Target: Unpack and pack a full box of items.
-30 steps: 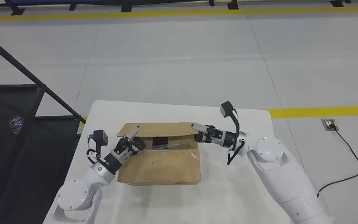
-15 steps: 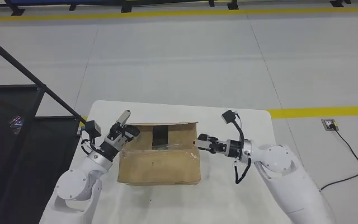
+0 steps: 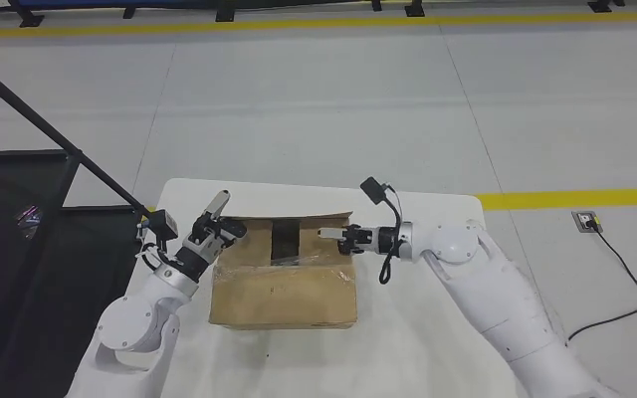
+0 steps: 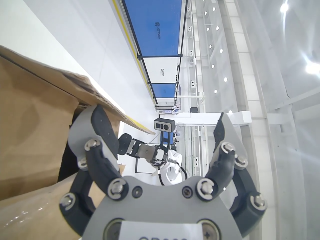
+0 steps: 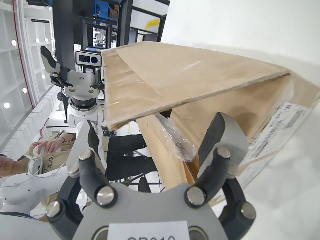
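Observation:
A brown cardboard box (image 3: 284, 289) lies in the middle of the white table (image 3: 428, 328). Its near flap is down; its far flap (image 3: 299, 224) stands partly raised, with a dark gap (image 3: 286, 242) between them. My left gripper (image 3: 225, 216) is open at the box's left end, one finger (image 4: 105, 131) against the raised flap's edge (image 4: 100, 98). My right gripper (image 3: 333, 239) hangs open over the box's right end, level with the flap (image 5: 175, 81), holding nothing. Crumpled clear plastic (image 5: 180, 138) shows inside the opening.
A white printed label (image 5: 282, 126) sits on the box's right end. A black frame with dark netting (image 3: 40, 249) stands off the table's left side. Bare tabletop lies in front of the box and to its right.
The far flap has swung from leaning over the opening to partly upright. My right gripper left the flap's corner, dropped beside the box, then came over its right end. The left gripper rose a little at the left end.

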`<move>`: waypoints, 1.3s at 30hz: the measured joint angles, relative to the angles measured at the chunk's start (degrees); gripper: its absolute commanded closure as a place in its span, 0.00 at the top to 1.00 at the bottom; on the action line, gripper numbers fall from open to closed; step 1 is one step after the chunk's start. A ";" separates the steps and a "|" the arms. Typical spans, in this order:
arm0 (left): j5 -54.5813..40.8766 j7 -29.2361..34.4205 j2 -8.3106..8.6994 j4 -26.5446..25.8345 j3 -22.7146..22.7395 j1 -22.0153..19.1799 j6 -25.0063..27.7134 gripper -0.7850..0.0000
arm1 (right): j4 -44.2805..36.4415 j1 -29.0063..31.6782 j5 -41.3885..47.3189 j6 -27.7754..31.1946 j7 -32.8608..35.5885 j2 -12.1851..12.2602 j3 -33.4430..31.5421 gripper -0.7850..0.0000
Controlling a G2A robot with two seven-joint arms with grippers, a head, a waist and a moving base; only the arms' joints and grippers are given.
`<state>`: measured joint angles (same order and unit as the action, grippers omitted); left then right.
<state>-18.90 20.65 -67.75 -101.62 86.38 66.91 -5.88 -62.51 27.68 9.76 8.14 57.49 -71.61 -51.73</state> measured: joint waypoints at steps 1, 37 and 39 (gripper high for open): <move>-0.04 0.08 0.01 0.09 0.04 0.00 0.03 1.00 | 1.11 -0.76 0.69 -0.07 1.30 -0.23 0.39 1.00; -0.85 1.94 0.09 1.12 -0.17 -0.92 0.52 1.00 | 10.04 -5.73 8.72 -5.62 8.05 -3.95 3.64 0.43; -0.95 2.05 0.10 1.16 -0.13 -0.90 0.57 1.00 | 9.08 -5.21 7.92 -6.87 7.51 -3.59 2.98 0.43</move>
<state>-19.85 22.70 -67.65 -100.46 86.26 66.01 -5.31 -53.43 22.47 17.68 1.27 65.00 -75.20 -48.75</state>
